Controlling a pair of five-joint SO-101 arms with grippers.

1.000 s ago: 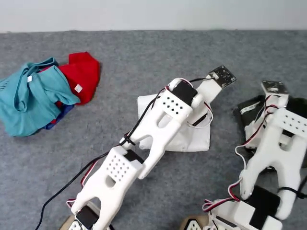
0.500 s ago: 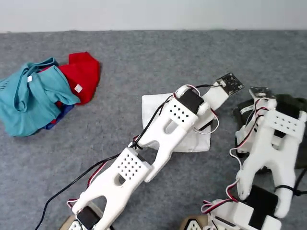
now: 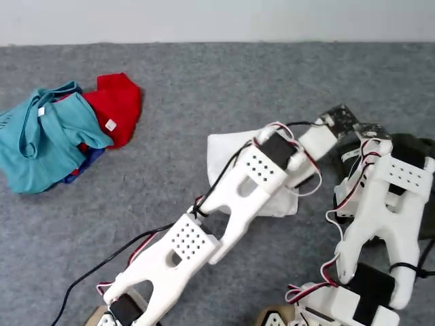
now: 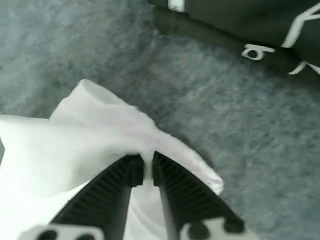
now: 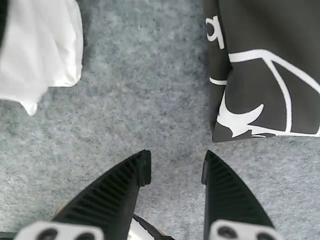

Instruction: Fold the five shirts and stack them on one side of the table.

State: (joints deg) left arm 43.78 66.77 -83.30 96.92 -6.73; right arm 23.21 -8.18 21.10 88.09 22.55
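Where the left end effector (image 4: 147, 170) pinches a raised fold of it, the white shirt (image 3: 225, 157) lies folded just right of the table's (image 3: 204, 81) centre. The black shirt (image 3: 414, 144) lies toward 3 o'clock, near it but apart. The right end effector (image 5: 172, 167) hangs spread over bare table between those two. At 9 o'clock the teal shirt (image 3: 47, 132) lies crumpled over the red shirt (image 3: 121, 102) and a blue shirt (image 3: 85, 161), well apart from the others.
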